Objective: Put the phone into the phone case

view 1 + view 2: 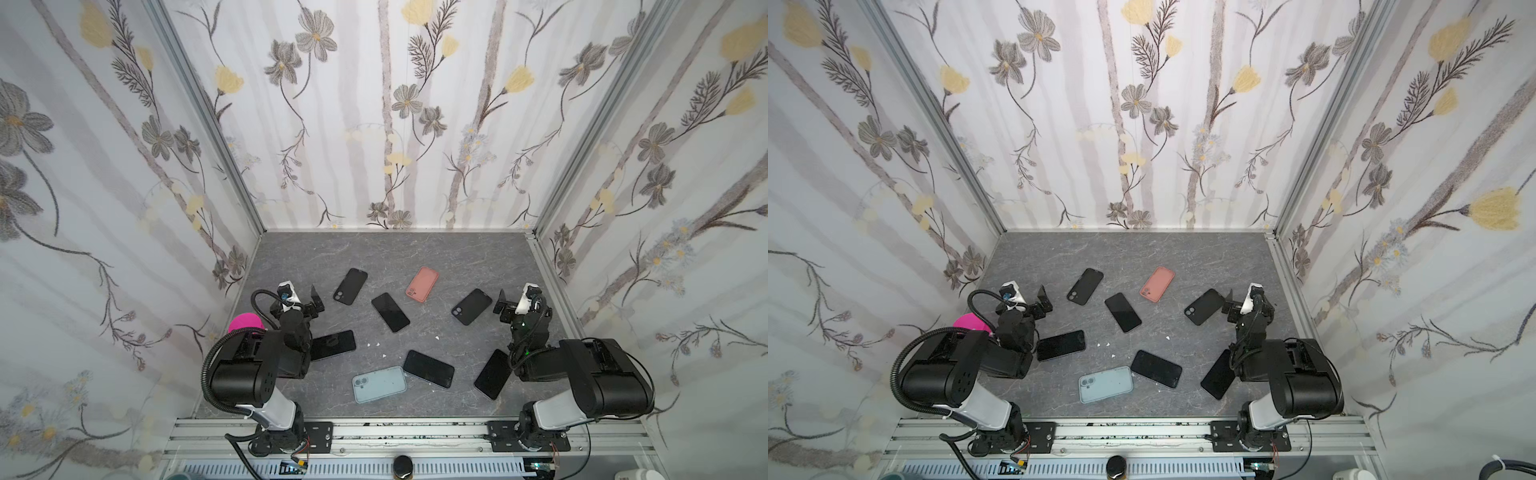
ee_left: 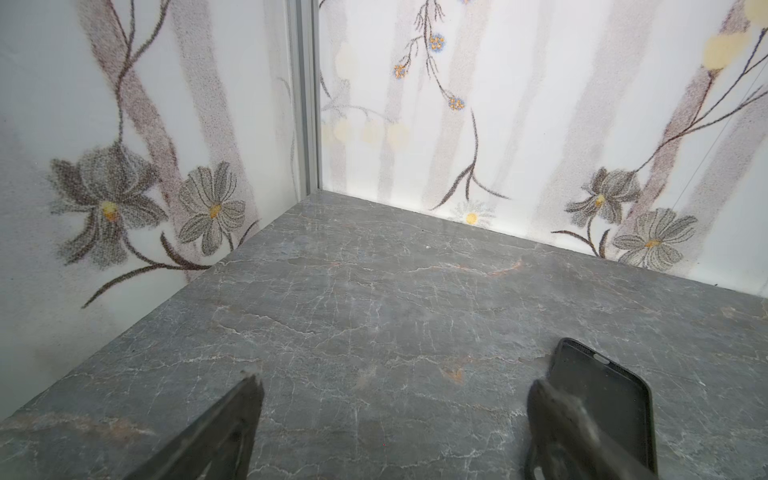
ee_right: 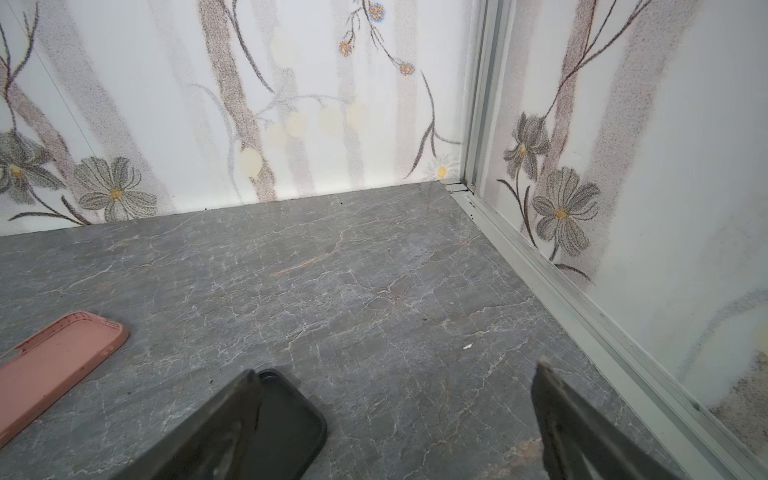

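Two claws spread wide and empty, left gripper [image 2: 395,388] just beside a black phone case [image 1: 350,286], black phone [image 1: 390,312] lying flat mid-table on the grey marbled tabletop [image 1: 415,253], pink case [image 1: 422,284] close on its right, second black case [image 1: 471,306] near the right gripper [image 3: 395,370].

Flat before me: black phone [image 1: 390,312], centre, screen up; pink case [image 1: 422,284] just beyond, hollow up; pale-blue case [image 1: 379,384] nearest, perhaps occupied.
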Tool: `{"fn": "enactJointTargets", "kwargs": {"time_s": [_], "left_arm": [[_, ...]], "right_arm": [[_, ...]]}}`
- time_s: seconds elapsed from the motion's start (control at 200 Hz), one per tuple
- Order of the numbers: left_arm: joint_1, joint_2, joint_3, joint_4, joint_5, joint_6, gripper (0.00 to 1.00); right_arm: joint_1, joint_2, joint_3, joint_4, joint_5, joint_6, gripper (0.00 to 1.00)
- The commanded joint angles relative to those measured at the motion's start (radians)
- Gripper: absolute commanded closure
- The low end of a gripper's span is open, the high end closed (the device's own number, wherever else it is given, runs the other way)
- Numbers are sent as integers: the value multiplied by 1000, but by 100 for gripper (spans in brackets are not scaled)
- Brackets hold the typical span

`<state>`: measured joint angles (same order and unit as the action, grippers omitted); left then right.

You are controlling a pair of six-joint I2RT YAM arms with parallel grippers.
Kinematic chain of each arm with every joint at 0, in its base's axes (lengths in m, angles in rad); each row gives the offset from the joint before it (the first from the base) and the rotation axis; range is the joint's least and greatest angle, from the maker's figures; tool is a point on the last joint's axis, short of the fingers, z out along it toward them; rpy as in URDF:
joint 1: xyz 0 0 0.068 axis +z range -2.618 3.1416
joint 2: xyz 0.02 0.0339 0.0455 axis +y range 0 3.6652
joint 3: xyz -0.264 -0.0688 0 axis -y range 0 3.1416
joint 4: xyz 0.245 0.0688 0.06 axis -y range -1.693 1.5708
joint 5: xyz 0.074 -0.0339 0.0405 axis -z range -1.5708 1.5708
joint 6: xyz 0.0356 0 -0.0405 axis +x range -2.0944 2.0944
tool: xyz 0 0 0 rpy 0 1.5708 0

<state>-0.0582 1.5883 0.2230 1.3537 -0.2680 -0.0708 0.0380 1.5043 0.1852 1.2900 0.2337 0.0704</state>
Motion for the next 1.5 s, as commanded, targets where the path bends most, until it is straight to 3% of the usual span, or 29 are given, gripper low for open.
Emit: {"fn": "enactJointTargets", "kwargs": {"time_s": [0.0,1.494], "left_arm": [[1,1,7,14,-7,2,0],[9,0,7,9,17,-4,0]], "right_arm": [[0,2,-1,49,4,-4,0],[0,2,0,45,4,-2,0]]}}
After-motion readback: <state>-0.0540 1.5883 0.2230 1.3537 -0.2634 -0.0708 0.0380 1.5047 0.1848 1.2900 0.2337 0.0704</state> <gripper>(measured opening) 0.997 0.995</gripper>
